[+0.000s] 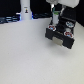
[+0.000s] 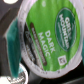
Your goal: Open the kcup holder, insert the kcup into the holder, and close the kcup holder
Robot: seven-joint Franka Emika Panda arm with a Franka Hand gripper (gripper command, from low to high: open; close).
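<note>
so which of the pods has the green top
The kcup filling the wrist view: its lid is green, printed Dark Magic. The pods in the kcup holder show dark reddish and teal tops.

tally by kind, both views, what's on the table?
kcup holder: 1
green-top kcup: 1
white post: 1
pods in the holder's slots: 3
Total: 6.

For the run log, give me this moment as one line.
arm: over open drawer unit | gripper: shut on green-topped pod | drawer: pulled out, slots showing | pod: not yet in a slot
</note>
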